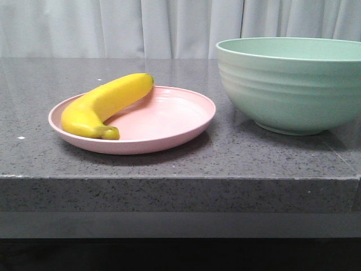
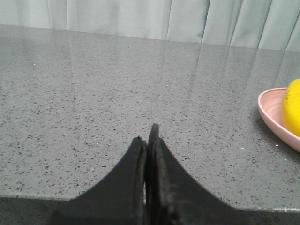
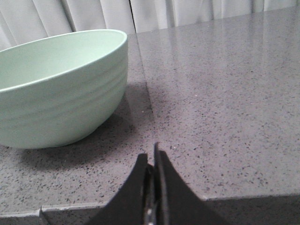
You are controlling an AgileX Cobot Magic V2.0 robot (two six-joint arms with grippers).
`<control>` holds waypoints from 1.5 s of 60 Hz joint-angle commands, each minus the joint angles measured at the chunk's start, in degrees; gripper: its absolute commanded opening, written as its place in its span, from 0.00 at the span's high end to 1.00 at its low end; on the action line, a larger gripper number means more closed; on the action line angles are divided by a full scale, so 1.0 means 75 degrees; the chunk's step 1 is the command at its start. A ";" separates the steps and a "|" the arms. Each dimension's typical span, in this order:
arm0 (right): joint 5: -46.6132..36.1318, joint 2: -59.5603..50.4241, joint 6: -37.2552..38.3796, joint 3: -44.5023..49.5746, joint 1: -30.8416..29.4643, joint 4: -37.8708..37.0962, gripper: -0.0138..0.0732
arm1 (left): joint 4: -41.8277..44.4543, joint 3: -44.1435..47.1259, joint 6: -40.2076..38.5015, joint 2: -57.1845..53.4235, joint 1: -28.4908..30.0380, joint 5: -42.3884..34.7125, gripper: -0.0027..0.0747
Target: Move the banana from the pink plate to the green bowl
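Note:
The yellow banana lies on the left half of the pink plate, its dark tip toward the front. The green bowl stands empty to the right of the plate. Neither gripper shows in the front view. In the left wrist view my left gripper is shut and empty, low at the table's front edge, with the plate's rim and a bit of the banana off to one side. In the right wrist view my right gripper is shut and empty at the front edge, near the bowl.
The grey speckled stone table has a front edge close to the plate and bowl. A pale curtain hangs behind the table.

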 commanded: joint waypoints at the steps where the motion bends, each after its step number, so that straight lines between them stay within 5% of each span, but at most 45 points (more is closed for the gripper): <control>1: -0.0629 -0.0164 -0.0061 0.0010 -0.0047 0.0041 0.91 | -0.0050 0.0021 -0.0021 -0.0148 0.0010 -0.0674 0.99; 76: -0.0623 -0.0164 -0.0060 -0.0007 -0.0047 -0.0116 0.91 | 0.0003 0.0001 -0.0021 -0.0148 0.0010 -0.1072 0.99; 90: 0.0144 0.0260 -0.0060 -0.1235 -0.0047 -0.0242 0.91 | 0.0017 -0.1405 -0.0021 0.0411 0.0010 -0.0398 0.99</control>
